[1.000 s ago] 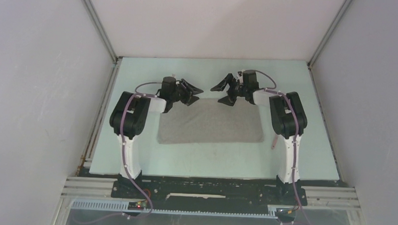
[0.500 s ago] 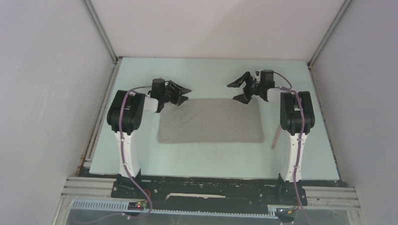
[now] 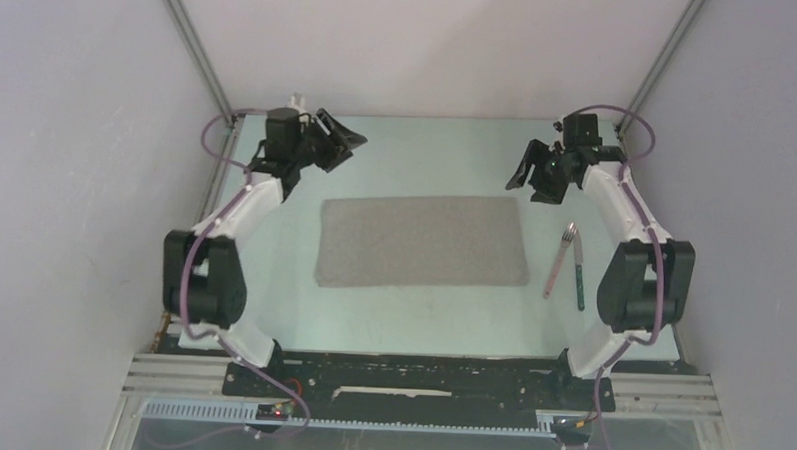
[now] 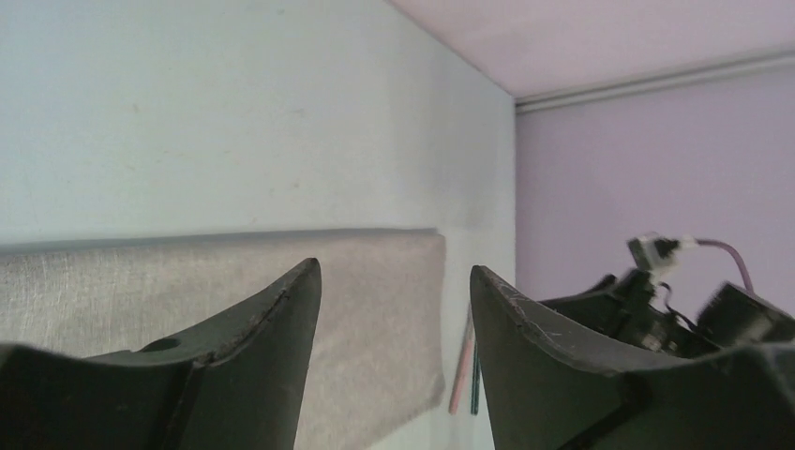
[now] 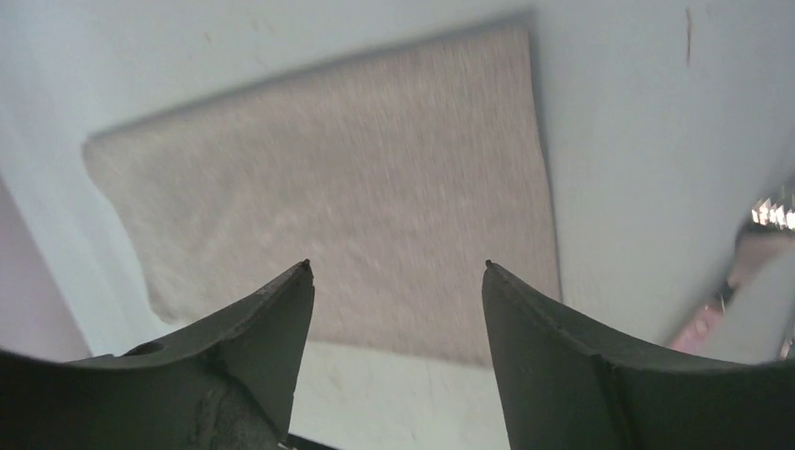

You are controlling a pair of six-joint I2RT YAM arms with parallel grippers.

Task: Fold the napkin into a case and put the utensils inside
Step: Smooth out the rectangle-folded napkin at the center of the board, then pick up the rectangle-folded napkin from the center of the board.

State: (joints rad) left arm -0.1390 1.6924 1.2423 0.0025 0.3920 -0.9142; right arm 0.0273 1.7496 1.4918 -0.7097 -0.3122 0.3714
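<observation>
Both arms are off the cloth now. A second ago the two end effectors sat close together at the napkin's far edge; now each has swung up and out toward a far corner of the desk [image 3: 427,156]

- Left end effector [image 3: 345,148]: far left corner, jaws apart, nothing between them
- Right end effector [image 3: 529,188]: far right side, jaws apart, empty
- Napkin [image 3: 422,241]: released, lying flat mid-desk as a wide rectangle. This fold looks finished, but it is probably too wide for a pouch, so I judge another fold is due
- Utensils: pink-handled fork [image 3: 559,261] and teal-handled piece [image 3: 578,276], just beside the napkin's right edge. The right arm no longer hides them

View differences:
- Top view alone shows both utensils whole
- Left wrist view looks low across the napkin [image 4: 141,281], showing a thick far edge and only slivers of the handles
- Right wrist view is blurred but shows the cloth's [image 5: 356,187] corners lying square
</observation>
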